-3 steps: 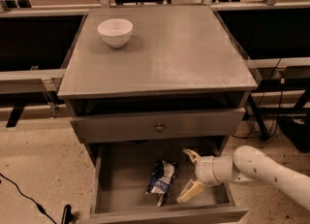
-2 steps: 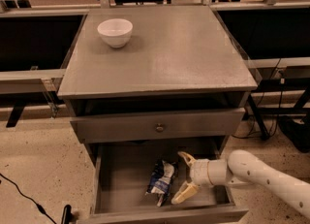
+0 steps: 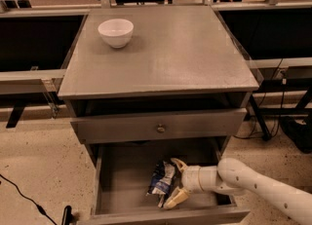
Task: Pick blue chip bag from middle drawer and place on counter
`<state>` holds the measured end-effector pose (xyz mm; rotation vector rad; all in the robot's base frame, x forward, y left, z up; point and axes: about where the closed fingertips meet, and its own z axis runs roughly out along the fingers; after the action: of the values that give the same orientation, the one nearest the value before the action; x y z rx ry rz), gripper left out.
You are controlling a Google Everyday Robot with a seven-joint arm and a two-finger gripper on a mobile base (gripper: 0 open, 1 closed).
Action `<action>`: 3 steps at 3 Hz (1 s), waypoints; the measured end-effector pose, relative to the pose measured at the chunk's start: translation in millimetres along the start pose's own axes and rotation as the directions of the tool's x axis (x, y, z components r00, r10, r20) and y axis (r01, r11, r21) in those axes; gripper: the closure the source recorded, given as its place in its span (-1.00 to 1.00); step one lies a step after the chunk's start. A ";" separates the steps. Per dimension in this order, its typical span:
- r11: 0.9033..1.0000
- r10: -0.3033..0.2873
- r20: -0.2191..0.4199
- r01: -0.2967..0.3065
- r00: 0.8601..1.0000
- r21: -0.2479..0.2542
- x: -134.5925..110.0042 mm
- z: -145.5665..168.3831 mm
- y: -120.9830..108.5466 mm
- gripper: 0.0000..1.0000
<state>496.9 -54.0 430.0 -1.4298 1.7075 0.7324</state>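
The end effector [image 3: 176, 181] sat low inside the middle drawer [image 3: 122, 187], its two tan fingers [image 3: 178, 164] spread wide with nothing gripped between them. The blue chip bag [image 3: 160, 182] lay on the drawer floor just at its 9 o'clock, beside the fingertips. The white arm [image 3: 253, 186] extended away toward 4 o'clock. At 12 o'clock, the tabletop [image 3: 185, 48] carried a white bowl [image 3: 116, 32] near its 11 o'clock corner.

I see my cream-fingered white tool [image 3: 171, 183] just right of the blue-and-white chip bag [image 3: 159, 181], in the grey drawer [image 3: 122, 186].
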 end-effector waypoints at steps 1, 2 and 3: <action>1.000 0.016 0.020 -0.016 1.000 0.009 7.8 15.3 1.6 -0.71; 1.000 0.020 0.017 -0.020 1.000 0.015 10.2 25.3 3.7 -0.25; 1.000 0.020 0.011 -0.020 1.000 0.020 10.8 30.8 5.7 0.22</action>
<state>496.7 -33.2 404.1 -1.3946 1.7180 0.7309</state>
